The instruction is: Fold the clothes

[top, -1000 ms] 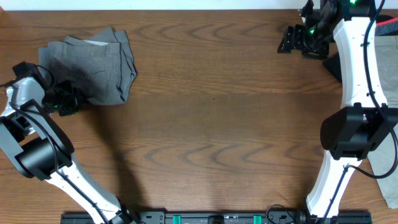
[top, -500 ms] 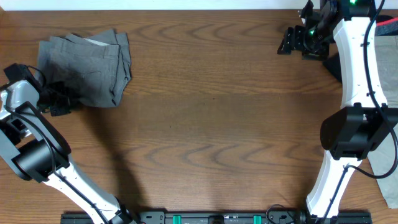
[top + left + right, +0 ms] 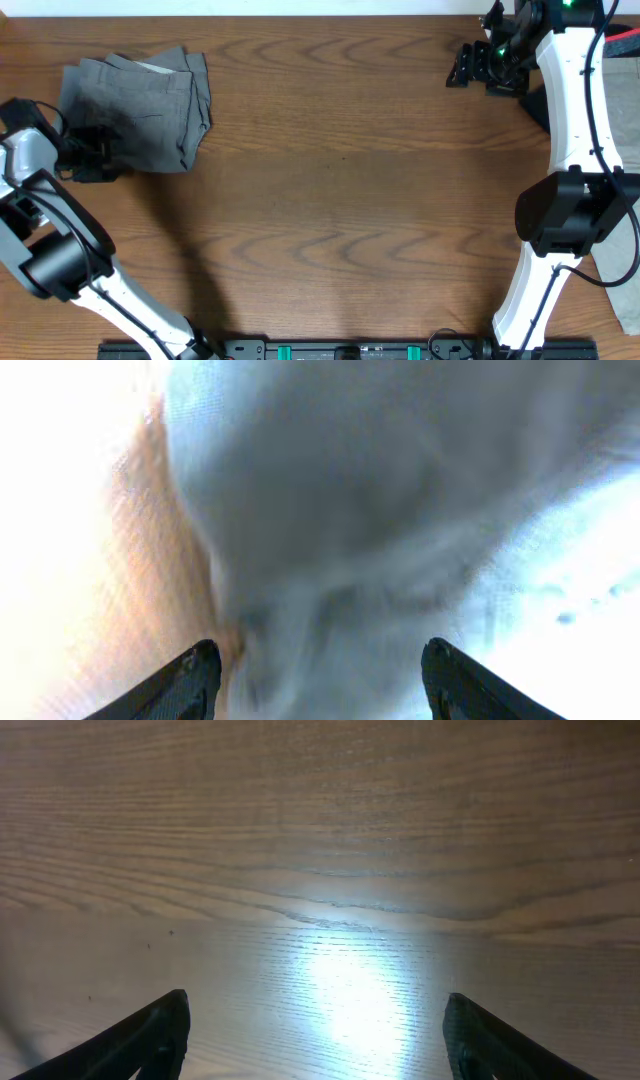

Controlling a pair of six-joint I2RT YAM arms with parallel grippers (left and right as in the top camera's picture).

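Folded grey woven cotton shorts [image 3: 135,105] on brown wooden table [image 3: 340,200], left gripper [image 3: 100,160] at their lower-left edge, fingers spread, right gripper [image 3: 462,68] well apart, also spread.

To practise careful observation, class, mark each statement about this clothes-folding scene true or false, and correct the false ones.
1. The grey shorts lie bundled near the left end of the table. True.
2. The right gripper grips cloth. False: it is open over bare wood, holding nothing.
3. The left gripper faces grey fabric with its fingers apart. True.
4. The two grippers sit side by side. False: they are at opposite ends of the table.
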